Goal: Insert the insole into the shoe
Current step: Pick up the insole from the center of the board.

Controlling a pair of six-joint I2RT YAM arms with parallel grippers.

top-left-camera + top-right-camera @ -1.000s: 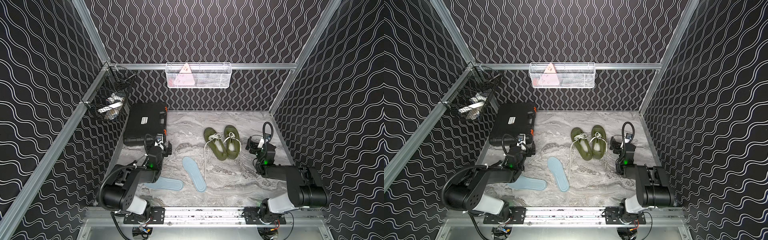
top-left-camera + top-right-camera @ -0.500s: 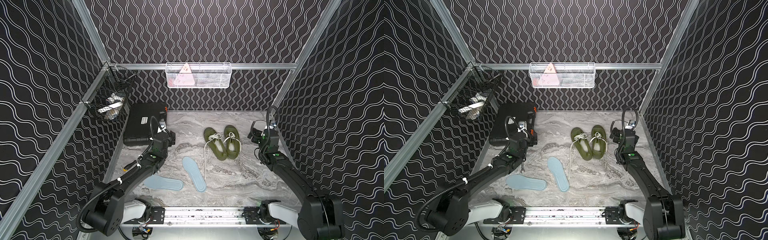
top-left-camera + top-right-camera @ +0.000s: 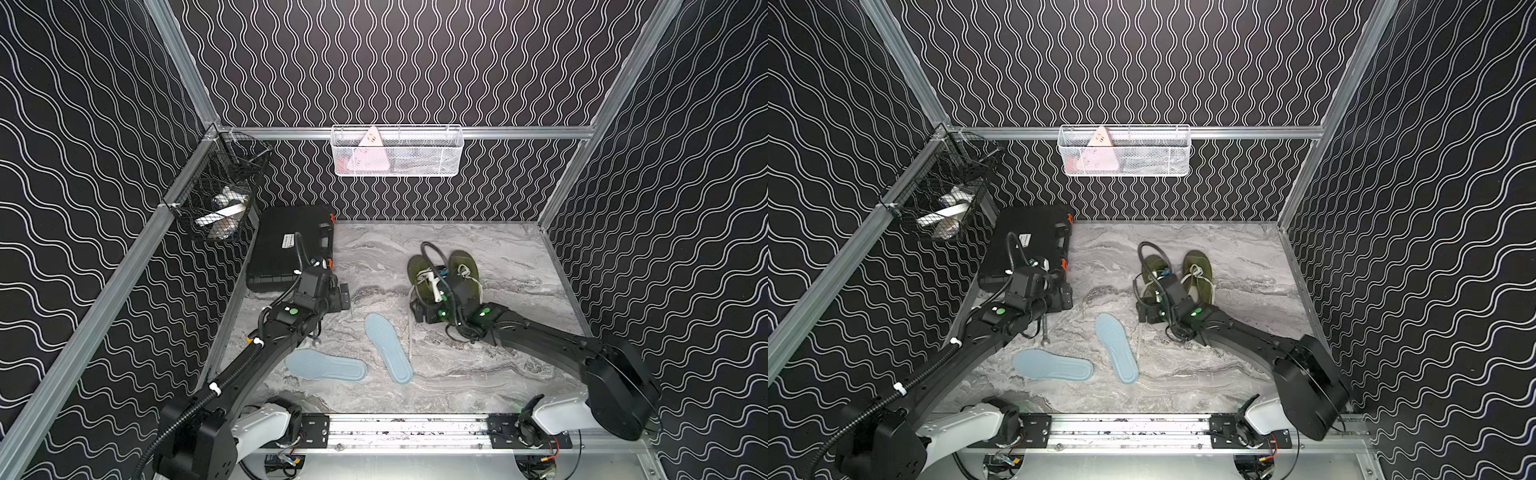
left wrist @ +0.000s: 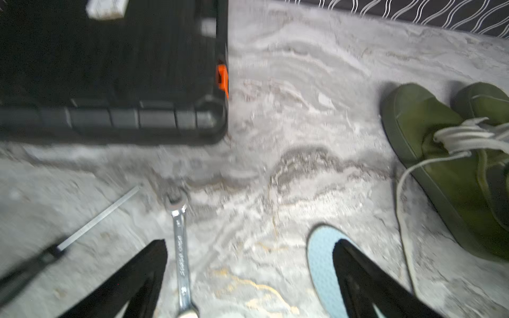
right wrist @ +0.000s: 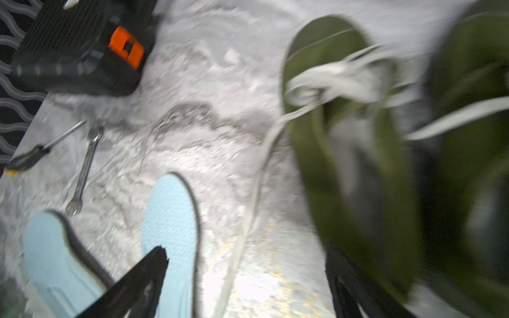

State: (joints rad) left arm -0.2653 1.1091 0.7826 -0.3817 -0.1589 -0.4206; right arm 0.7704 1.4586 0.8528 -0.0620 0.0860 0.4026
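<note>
Two light blue insoles lie on the marble table: one insole [image 3: 388,347] [image 3: 1115,347] [image 5: 170,217] points toward the back, the other insole [image 3: 326,365] [image 3: 1052,365] lies crosswise nearer the front. Two olive shoes with white laces stand behind them, the left shoe [image 3: 417,266] [image 3: 1152,266] [image 5: 330,137] and the right shoe [image 3: 463,262] [image 3: 1198,266]. My right gripper [image 3: 422,311] [image 5: 246,253] hangs open at the left shoe's heel end, with only a loose lace [image 5: 248,206] on the table between its fingers. My left gripper [image 3: 343,297] [image 4: 250,245] is open and empty by the black case's corner.
A black tool case [image 3: 291,245] [image 4: 110,68] lies at the back left. A wrench [image 3: 1044,332] [image 4: 180,239] and a screwdriver [image 4: 96,223] lie beside the left arm. Wire baskets [image 3: 397,151] hang on the back and left walls.
Both arms have unfolded and reached forward. The right gripper swung left from beside the shoes to the left shoe's heel. The left gripper rose near the case corner.
</note>
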